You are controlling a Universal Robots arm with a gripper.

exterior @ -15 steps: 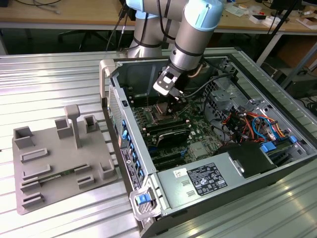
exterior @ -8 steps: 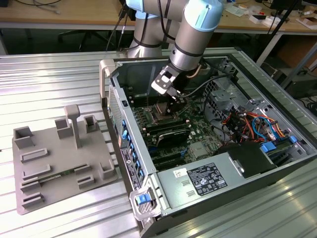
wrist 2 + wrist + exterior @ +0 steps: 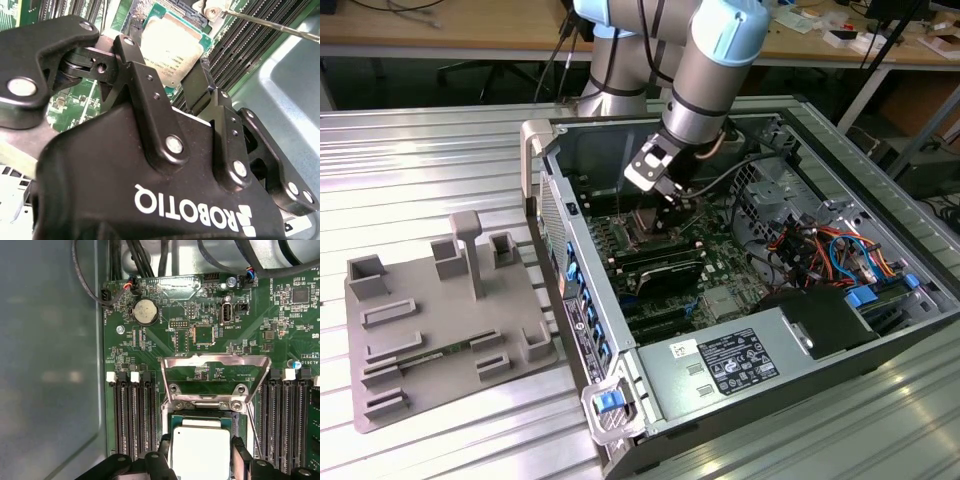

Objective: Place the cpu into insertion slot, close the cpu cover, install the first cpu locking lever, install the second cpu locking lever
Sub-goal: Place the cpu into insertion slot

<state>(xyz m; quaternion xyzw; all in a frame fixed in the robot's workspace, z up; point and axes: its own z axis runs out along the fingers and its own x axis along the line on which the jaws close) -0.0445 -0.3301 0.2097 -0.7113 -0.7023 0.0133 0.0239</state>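
Open desktop computer case (image 3: 620,395) lies on ribbed metal tabletop (image 3: 440,170). Black two-finger pincer (image 3: 665,195) reaches down inside it, over the green motherboard (image 3: 150,335). In both wrist views the pincer (image 3: 200,462) (image 3: 165,62) grips the small square silver-topped cpu (image 3: 200,450) (image 3: 170,45) by two opposite edges, at the dark square insertion slot (image 3: 240,425). Thin silver cpu cover frame (image 3: 215,360) stands raised on its hinge just beyond the chip. Thin metal lever rod (image 3: 270,22) is unlatched.

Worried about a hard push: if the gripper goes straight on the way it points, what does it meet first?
Most likely the insertion slot, right under the cpu in the gripper; whether they already touch is unclear.
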